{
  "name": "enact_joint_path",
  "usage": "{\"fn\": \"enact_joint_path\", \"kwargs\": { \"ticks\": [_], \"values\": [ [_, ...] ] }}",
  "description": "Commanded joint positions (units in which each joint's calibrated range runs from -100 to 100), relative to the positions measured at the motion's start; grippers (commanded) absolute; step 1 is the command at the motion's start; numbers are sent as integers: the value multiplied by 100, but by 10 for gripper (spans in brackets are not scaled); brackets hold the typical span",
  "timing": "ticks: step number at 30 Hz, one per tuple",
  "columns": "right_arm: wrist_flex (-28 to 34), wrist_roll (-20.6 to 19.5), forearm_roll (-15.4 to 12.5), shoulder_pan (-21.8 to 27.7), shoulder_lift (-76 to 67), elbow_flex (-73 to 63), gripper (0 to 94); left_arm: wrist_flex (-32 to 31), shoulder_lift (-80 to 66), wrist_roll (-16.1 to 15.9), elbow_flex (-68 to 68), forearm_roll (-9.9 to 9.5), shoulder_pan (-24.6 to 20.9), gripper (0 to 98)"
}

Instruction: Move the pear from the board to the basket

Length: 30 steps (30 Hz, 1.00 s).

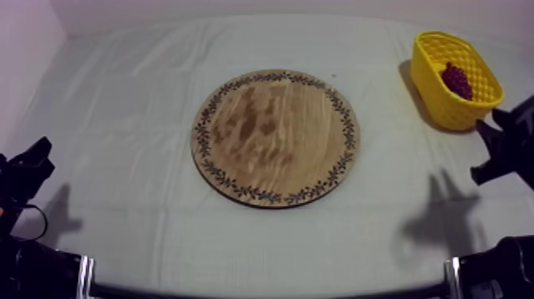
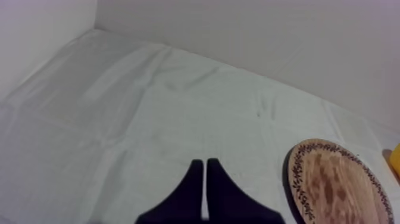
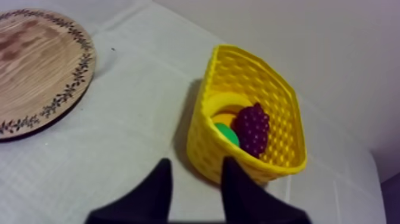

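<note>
Lying in the middle of the table [image 1: 119, 119], the round wooden board [image 1: 276, 137] is taking the most place. The yellow basket [image 1: 439, 99] is standing well apart from it, at the far right corner. The right gripper [image 3: 196, 177] is hovering near the basket's wall, fingers spread with nothing between. The left gripper [image 2: 205, 170] is hanging over the cloth, fingers pressed together. Inside the basket the bunch of grapes [image 3: 253, 128] is lying, and the green pear [image 3: 227, 134] is sitting just beside it.

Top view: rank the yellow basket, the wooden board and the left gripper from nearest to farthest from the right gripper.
1. yellow basket, just beside the right gripper, at the table's right
2. wooden board, mid-table
3. left gripper, at the far left side
</note>
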Motion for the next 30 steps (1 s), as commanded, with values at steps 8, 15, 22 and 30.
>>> {"fn": "enact_joint_path", "kwargs": {
  "ticks": [8, 15, 22, 30],
  "values": [
    [1445, -1211, 514, -85, -1786, 82, 12, -1, 0, -1, 0, -2, 1, 1],
    [1818, -1319, 669, -116, -1991, 46, 35, -1, 0, -1, 0, -2, 1, 1],
    [1849, -1171, 688, -119, -2008, 45, 8, -1, 0, -1, 0, -2, 1, 1],
    [1851, -1185, 689, -119, -2010, 45, 5, -1, 0, -1, 0, -2, 1, 1]
  ]
}}
